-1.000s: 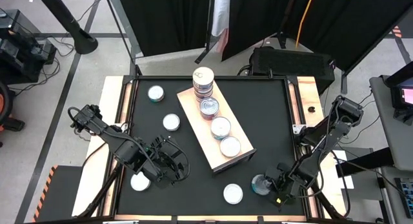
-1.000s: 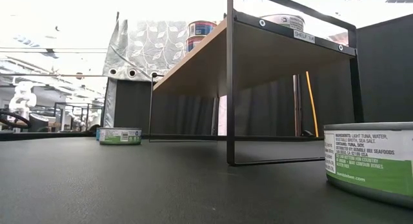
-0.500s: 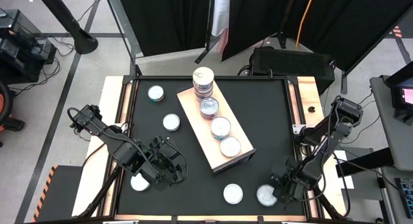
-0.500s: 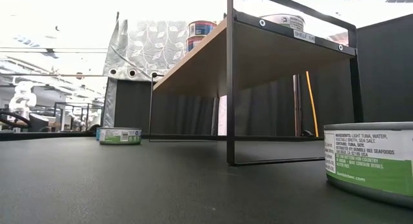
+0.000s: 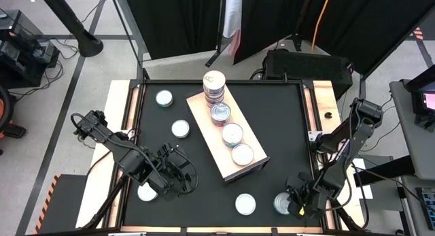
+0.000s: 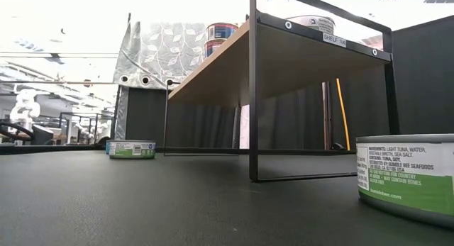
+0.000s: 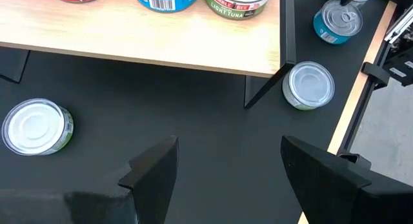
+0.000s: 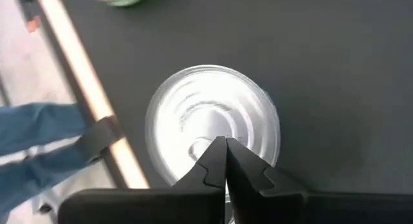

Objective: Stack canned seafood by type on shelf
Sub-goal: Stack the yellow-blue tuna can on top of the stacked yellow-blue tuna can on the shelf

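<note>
The pale wooden shelf (image 5: 226,137) stands slantwise mid-table. It bears a stack of tins (image 5: 213,86) at its far end and three more tins (image 5: 232,134) in a row. My right gripper (image 5: 299,203) is shut at the near right, over a teal-sided tin (image 5: 281,203) whose silvery top (image 8: 213,130) fills the right wrist view. My left gripper (image 5: 173,176) is open and empty at the near left, next to a tin (image 5: 147,192); its fingers (image 7: 155,169) hang over bare tabletop. My right gripper comes from above, pointing down. Its shut fingertips (image 8: 222,153) lie over the teal tin's top, beside the pull tab (image 8: 201,148). I cannot tell whether they touch it. The tin stands upright on the black tabletop.
Loose tins stand on the black tabletop: two at the far left (image 5: 164,98) (image 5: 180,128) and one near the front edge (image 5: 245,204). The low view shows a green-labelled tin close by (image 6: 408,175), another farther off (image 6: 131,148), and the shelf's metal legs (image 6: 252,97). Wooden side rails (image 5: 326,113) border the table.
My right gripper has gone toward the table's near edge. The teal tin beside it has shifted a little toward the near edge as well.
</note>
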### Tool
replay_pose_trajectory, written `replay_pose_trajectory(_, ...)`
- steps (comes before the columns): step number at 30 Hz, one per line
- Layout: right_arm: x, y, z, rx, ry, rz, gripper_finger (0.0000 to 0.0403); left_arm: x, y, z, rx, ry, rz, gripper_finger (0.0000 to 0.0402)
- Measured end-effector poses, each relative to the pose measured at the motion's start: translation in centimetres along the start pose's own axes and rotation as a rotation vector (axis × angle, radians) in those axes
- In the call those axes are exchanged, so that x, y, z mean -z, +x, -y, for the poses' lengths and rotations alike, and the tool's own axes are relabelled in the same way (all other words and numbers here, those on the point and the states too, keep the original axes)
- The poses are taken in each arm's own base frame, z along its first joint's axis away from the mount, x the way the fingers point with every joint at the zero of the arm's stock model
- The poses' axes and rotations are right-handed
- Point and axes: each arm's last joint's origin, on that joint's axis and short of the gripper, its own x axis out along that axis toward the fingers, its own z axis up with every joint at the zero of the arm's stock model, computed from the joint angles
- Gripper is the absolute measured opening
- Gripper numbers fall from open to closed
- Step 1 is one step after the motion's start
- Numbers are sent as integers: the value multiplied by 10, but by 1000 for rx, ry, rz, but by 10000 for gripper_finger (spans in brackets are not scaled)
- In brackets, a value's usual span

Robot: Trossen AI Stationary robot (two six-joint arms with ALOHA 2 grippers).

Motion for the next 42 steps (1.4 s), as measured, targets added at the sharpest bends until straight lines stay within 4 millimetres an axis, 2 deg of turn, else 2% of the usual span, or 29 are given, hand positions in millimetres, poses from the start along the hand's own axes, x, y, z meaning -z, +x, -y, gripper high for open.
replay_pose_trajectory(8,-11,18,2,75,101,35,0,0,0,0,1,-7,2,271)
replay_pose_trajectory(15,-22,20,2,80,108,76,0,-1,0,1,9,-16,10,271)
replay_pose_trajectory(27,-25,21,-8,-17,134,115,0,-2,0,3,30,-53,21,271)
replay_pose_trajectory(42,-36,31,-6,18,124,120,0,-2,0,3,28,-48,20,271)
